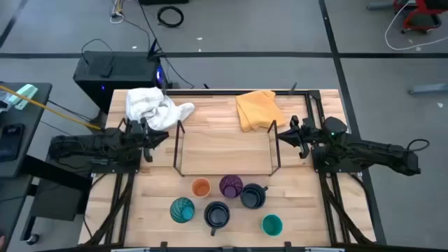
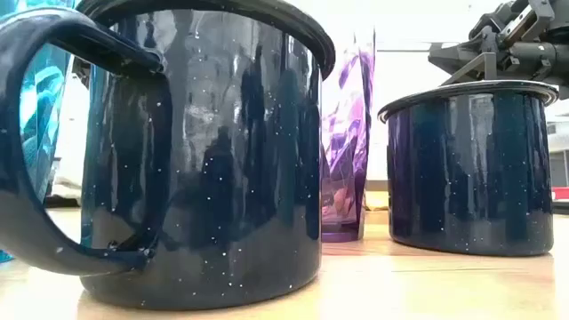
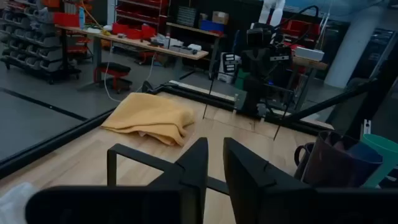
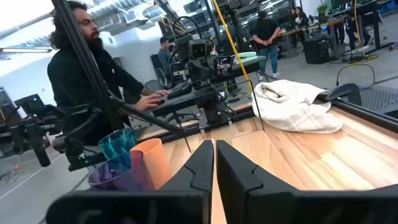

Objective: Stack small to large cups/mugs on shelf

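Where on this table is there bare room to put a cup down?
The shelf board is bare between its wire rails, bordered behind by the white cloth and yellow cloth. The front is crowded: orange cup, purple tumbler, navy mugs and teal cups cluster there.
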Robot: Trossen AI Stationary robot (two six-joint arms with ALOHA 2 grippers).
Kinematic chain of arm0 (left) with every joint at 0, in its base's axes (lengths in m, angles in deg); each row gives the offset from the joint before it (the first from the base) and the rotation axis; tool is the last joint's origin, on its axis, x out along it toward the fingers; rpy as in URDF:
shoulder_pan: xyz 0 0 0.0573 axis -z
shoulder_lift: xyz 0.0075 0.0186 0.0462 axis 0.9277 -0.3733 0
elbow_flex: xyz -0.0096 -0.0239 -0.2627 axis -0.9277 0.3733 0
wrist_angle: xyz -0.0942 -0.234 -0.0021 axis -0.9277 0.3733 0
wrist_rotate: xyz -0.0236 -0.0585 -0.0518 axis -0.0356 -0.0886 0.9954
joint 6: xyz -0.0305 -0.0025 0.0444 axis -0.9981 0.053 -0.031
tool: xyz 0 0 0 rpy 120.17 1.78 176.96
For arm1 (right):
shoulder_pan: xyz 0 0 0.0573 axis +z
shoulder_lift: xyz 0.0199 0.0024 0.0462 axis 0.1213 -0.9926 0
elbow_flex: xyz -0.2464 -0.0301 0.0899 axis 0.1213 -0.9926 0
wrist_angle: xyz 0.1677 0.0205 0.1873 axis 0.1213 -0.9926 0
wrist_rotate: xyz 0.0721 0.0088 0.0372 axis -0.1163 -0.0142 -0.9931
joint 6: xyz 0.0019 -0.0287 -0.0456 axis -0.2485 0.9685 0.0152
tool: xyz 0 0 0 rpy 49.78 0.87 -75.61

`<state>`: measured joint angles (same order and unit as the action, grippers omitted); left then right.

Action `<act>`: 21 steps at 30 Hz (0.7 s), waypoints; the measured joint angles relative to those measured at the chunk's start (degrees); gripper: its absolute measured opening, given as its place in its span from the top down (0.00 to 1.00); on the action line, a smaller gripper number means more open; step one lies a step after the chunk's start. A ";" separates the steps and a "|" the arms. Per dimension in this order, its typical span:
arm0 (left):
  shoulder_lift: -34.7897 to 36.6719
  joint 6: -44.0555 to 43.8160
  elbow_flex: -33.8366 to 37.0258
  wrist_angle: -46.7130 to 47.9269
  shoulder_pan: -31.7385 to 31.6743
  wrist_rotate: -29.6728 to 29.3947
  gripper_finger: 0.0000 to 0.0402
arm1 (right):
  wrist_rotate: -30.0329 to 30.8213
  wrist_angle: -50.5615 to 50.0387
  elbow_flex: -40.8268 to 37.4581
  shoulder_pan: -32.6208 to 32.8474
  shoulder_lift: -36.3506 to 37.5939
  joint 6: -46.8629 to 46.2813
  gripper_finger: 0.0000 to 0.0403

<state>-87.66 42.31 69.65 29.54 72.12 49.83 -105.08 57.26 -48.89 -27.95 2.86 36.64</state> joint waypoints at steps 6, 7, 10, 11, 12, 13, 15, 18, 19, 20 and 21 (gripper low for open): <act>-0.01 -0.05 0.00 0.00 -0.01 0.01 0.87 | 0.00 0.01 0.01 0.01 0.00 0.00 0.94; -0.02 -0.07 0.00 0.00 0.01 0.00 0.87 | -0.01 0.01 0.01 -0.01 -0.01 0.00 0.94; -0.01 -0.04 0.00 0.01 0.01 0.00 0.87 | -0.01 0.00 0.01 0.01 -0.01 0.00 0.94; -0.02 -0.07 0.00 0.00 0.01 0.02 0.87 | -0.01 0.00 0.01 0.01 0.01 0.00 0.94; -0.01 -0.05 0.00 0.00 0.00 0.02 0.87 | 0.01 0.01 0.01 -0.02 0.01 0.00 0.94; 0.00 0.00 0.00 0.01 0.00 0.01 0.87 | 0.01 -0.01 0.01 0.01 0.01 0.00 0.94; -0.01 -0.07 0.00 0.00 -0.01 0.00 0.86 | -0.01 -0.01 0.01 0.01 0.00 0.00 0.94; 0.00 0.00 0.00 0.00 -0.01 0.00 0.85 | -0.01 0.01 0.01 0.01 0.01 0.00 0.94; 0.00 -0.04 0.00 0.02 -0.01 0.00 0.85 | 0.00 0.00 0.01 0.00 0.00 0.00 0.94; 0.00 -0.07 0.00 0.02 -0.01 0.02 0.85 | 0.01 -0.01 0.01 -0.02 -0.01 0.00 0.94; -0.01 -0.05 0.00 0.01 0.00 0.00 0.86 | 0.01 0.01 0.01 0.01 -0.01 0.00 0.94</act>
<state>-87.67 42.27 69.65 29.55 72.13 49.82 -105.07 57.27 -48.88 -27.94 2.85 36.64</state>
